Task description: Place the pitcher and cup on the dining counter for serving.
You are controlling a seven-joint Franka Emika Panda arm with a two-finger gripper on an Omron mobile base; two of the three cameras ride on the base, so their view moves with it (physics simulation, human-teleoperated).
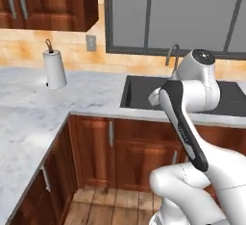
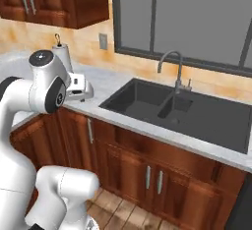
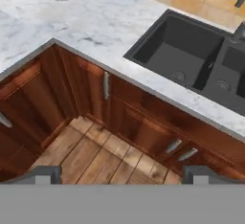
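Floorboards (image 3: 95, 153) of pale wood lie nearest, seen in the hand view between the two dark fingertips (image 3: 40, 174) of the gripper (image 3: 122, 175), which stand wide apart with nothing between them: the gripper is released and empty, poised over the floor in front of the cabinets. Reddish-brown cabinet doors (image 3: 143, 129) with slim metal handles (image 3: 106, 85) run along behind, meeting at an inside corner. Above them a grey-white marble counter (image 1: 29, 118) wraps that corner. Set into it on the right is a black double sink (image 2: 182, 111); its right end is cut off by the frame in the hand view, and in the left base view the white arm (image 1: 187, 123) hides much of the basin. A curved metal tap (image 2: 173, 69) rises at the far edge of the sink. On the far left of the counter stands a white paper-towel roll (image 1: 55, 69) on a holder with a small loop on top; in the right base view the arm's upper joint covers part of it. Beyond, a tan tiled wall carries a small grey outlet plate (image 1: 91, 42), dark wood wall cupboards (image 1: 48, 3) hang at upper left, and a large dark-framed window (image 2: 197, 17) spans the right. No writing or brand can be read anywhere. This marble counter is the one with the sink, not the dining counter.
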